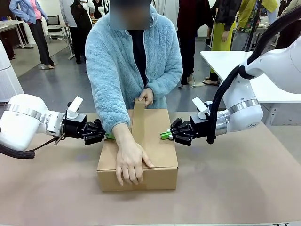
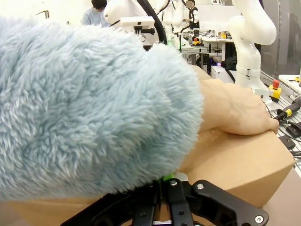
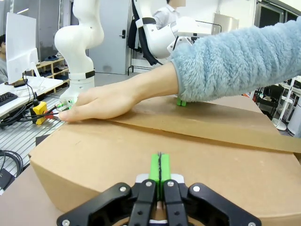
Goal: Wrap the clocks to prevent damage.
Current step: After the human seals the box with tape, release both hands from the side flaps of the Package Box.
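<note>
Pressing flat on the brown cardboard box (image 1: 155, 155), the person's hand (image 1: 129, 162) is smoothing the brown tape strip (image 1: 139, 123); your left gripper (image 1: 107, 135) and right gripper (image 1: 165, 135), both closed and empty, are resting on its top near the side edges. Any clocks are hidden. Push harder and you're risking denting the top.

Both arms are glossy white with rounded housings and a brushed silver ring at each wrist. The left gripper (image 1: 107, 136) and right gripper (image 1: 164, 135) are black, jointed linkages with silver screws and bright green pads. A thick black cable (image 1: 221, 96) loops along the right arm. The person wears a fluffy light-blue fleece jacket (image 1: 117, 61) over a dark top.
</note>
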Available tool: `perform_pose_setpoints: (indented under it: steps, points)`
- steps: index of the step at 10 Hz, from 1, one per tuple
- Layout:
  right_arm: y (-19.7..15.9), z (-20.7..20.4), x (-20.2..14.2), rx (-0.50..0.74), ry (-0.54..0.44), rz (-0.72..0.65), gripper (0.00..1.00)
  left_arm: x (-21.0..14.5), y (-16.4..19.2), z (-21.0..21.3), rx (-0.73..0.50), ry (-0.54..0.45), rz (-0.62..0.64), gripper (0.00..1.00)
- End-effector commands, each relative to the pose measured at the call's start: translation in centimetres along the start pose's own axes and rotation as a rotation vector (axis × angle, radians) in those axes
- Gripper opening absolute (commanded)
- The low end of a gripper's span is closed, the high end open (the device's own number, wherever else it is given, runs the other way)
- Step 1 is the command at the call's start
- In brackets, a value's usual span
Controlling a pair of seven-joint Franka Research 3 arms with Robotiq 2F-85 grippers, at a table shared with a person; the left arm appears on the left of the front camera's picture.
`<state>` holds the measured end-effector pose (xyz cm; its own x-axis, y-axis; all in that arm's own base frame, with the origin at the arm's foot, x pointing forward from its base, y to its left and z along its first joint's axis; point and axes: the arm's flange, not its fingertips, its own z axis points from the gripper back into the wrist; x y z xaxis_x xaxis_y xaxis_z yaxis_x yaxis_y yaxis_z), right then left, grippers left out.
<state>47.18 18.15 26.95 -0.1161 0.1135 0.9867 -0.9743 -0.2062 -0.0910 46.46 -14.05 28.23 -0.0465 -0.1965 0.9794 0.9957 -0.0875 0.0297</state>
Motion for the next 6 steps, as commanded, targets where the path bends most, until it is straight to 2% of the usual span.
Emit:
perform_pose_setpoints:
  steps: [1, 6]
  points:
    - [0.04, -0.05, -0.19, -0.003, 0.007, 0.001, 0.01, -0.15, 0.0, -0.19, 0.013, -0.001, 0.002, 0.0]
    - [0.04, -0.05, -0.19, -0.003, 0.007, 0.001, 0.01, -0.15, 0.0, -0.19, 0.013, -0.001, 0.002, 0.0]
